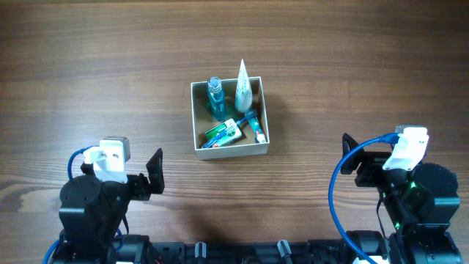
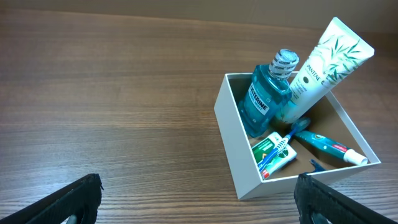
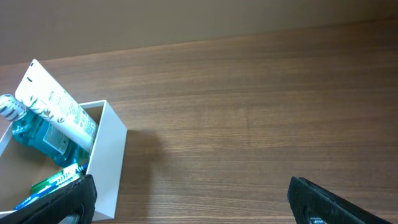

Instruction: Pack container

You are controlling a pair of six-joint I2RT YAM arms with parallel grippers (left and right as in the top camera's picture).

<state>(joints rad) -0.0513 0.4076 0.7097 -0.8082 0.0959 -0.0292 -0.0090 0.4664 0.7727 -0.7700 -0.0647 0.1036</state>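
Observation:
The container (image 1: 229, 151), a square white box with a tan inside, stands at the table's middle. In it are a blue mouthwash bottle (image 1: 215, 95), a white tube (image 1: 243, 86), a green flat packet (image 1: 223, 132), a blue toothbrush and a small toothpaste tube (image 1: 256, 130). The left wrist view shows the container (image 2: 235, 138) with the bottle (image 2: 266, 93) and the tube (image 2: 323, 59) leaning up. The right wrist view shows its white wall (image 3: 107, 163). My left gripper (image 2: 199, 202) is open and empty near the front left. My right gripper (image 3: 193, 202) is open and empty at the front right.
The wooden table (image 1: 352, 66) spreads around the container. The two arm bases sit at the front edge, left (image 1: 95, 205) and right (image 1: 410, 198).

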